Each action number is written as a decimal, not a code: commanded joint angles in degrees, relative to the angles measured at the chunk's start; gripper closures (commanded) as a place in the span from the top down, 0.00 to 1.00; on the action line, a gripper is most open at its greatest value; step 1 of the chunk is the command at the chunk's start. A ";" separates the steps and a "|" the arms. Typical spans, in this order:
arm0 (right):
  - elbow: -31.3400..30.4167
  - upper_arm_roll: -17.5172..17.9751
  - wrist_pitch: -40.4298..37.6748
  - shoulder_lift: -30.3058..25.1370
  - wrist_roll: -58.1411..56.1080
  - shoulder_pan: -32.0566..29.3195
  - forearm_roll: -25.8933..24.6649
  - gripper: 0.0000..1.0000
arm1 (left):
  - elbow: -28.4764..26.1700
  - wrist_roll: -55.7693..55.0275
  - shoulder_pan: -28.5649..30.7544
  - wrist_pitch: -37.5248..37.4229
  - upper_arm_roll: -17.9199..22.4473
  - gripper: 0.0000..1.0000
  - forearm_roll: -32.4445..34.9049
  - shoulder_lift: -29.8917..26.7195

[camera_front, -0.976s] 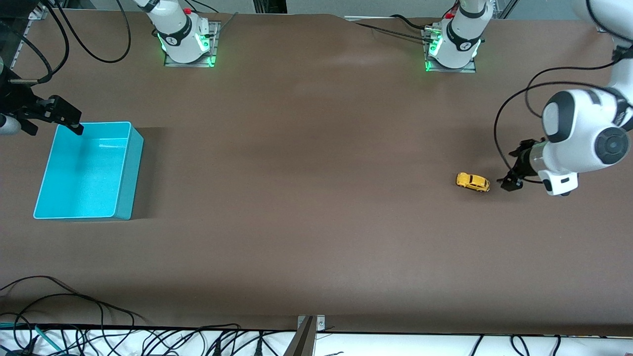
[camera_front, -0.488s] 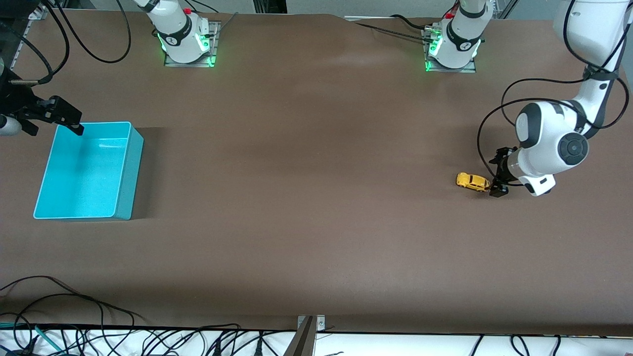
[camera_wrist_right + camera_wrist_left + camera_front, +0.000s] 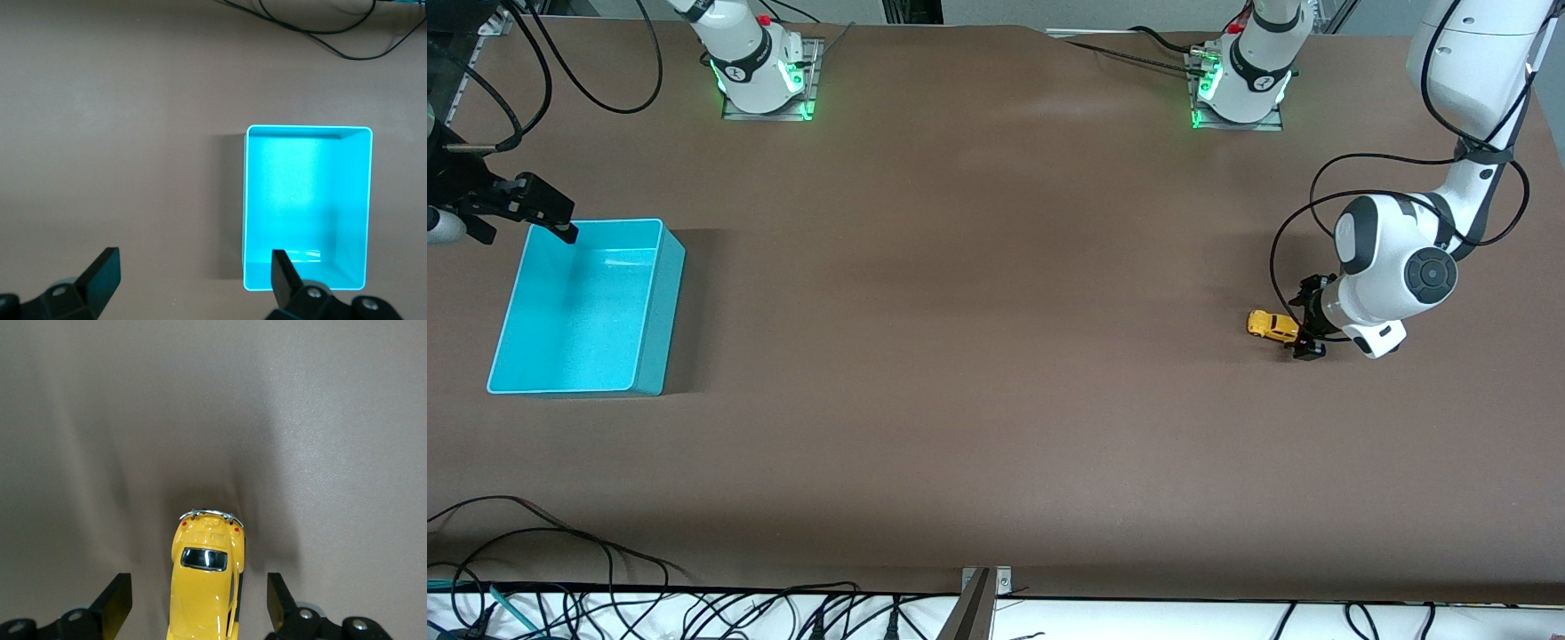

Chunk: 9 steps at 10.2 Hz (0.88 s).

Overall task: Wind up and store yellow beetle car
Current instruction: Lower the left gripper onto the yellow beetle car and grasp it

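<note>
Front view: turquoise bin (image 3: 585,307), rectangular, smooth-walled, empty, at frame left on brown counter (image 3: 978,356). Yellow beetle car (image 3: 1272,325) (glossy, rounded) at frame right, between the spread fingers of left gripper (image 3: 1303,324).

Left wrist view: fingers (image 3: 115,603) wide apart, flanking the car (image 3: 203,587), no contact.

Right wrist view: right gripper (image 3: 193,277) waits, fingers open, holding nothing, bin (image 3: 307,207) in the lower right of the frame.

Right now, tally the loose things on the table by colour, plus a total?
Yellow: 1, the yellow beetle car, on the table toward the left arm's end, between the open fingers of the left hand.
Turquoise: 1, the bin, toward the right arm's end, with the open right hand over its edge.
Total: 2
</note>
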 commanded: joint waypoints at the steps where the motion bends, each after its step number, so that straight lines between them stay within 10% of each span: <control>1: 1.11 -0.08 -0.65 0.36 0.19 0.10 -0.14 1.00 | 0.54 -0.37 -0.14 0.34 -0.71 0.12 -1.60 0.36; 2: 1.12 -0.08 -0.65 0.36 0.19 0.10 -0.14 1.00 | 0.54 -0.37 -0.23 0.34 -0.71 0.00 -1.60 0.36; 9: 1.03 -0.08 -0.65 0.36 0.19 0.10 -0.14 1.00 | 3.00 -15.00 -0.40 -3.18 -6.75 0.00 -1.60 -2.80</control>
